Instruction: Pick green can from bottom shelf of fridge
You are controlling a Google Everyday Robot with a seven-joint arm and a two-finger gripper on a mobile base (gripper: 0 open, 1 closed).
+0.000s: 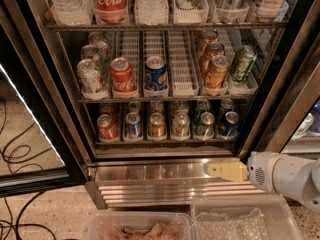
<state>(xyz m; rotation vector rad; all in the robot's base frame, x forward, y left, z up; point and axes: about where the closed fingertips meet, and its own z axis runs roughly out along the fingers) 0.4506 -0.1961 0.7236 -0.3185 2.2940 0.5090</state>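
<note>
The fridge (52,91) stands open in front of me. Its bottom shelf (165,143) holds a front row of cans. The green can (205,124) stands second from the right in that row, between a pale can (180,125) and a blue can (229,123). More cans are partly hidden behind the row. My gripper (210,170), tan at the end of a white arm (287,176), points left in front of the ribbed steel base (165,190). It is below the green can, slightly to its right, outside the fridge, and holds nothing.
The shelf above has white lane trays with a Coca-Cola can (122,76), a Pepsi can (156,74) and an olive patterned can (242,64). The glass door (30,154) stands open at left, with cables (15,156) on the floor. Two plastic bins (240,219) sit below the gripper.
</note>
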